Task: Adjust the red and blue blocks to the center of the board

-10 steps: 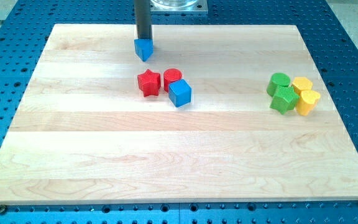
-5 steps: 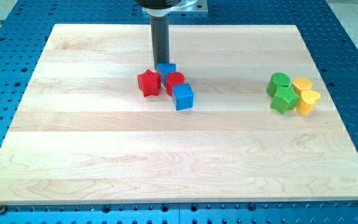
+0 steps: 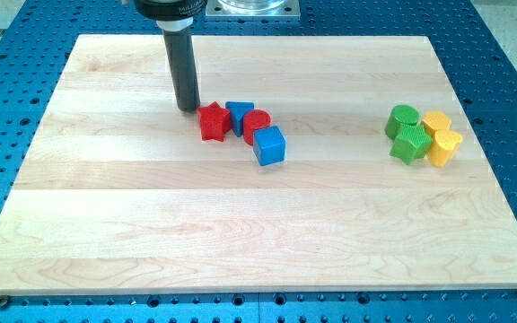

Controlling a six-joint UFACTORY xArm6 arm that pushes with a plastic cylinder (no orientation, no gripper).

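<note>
1. My tip (image 3: 188, 109) rests on the wooden board (image 3: 106, 215), just to the view's upper left of the red star block (image 3: 212, 121); whether the two touch cannot be told.
2. The rod carries no claw, so there is nothing spread or pinching to report.
3. Taking the red star block as landmark: a small blue block (image 3: 239, 114), its shape unclear, sits against the star's right side, slightly toward the view's top.
4. The red cylinder (image 3: 257, 125) lies right of the star, touching the small blue block.
5. The blue cube (image 3: 269, 145) sits to the star's lower right, against the red cylinder.
6. This cluster lies a little above and left of the board's middle.
7. Well to the star's right, near the board's right edge, stand a green cylinder (image 3: 403, 118), a green star-like block (image 3: 411, 143) and two yellow blocks (image 3: 441, 136), bunched together.
</note>
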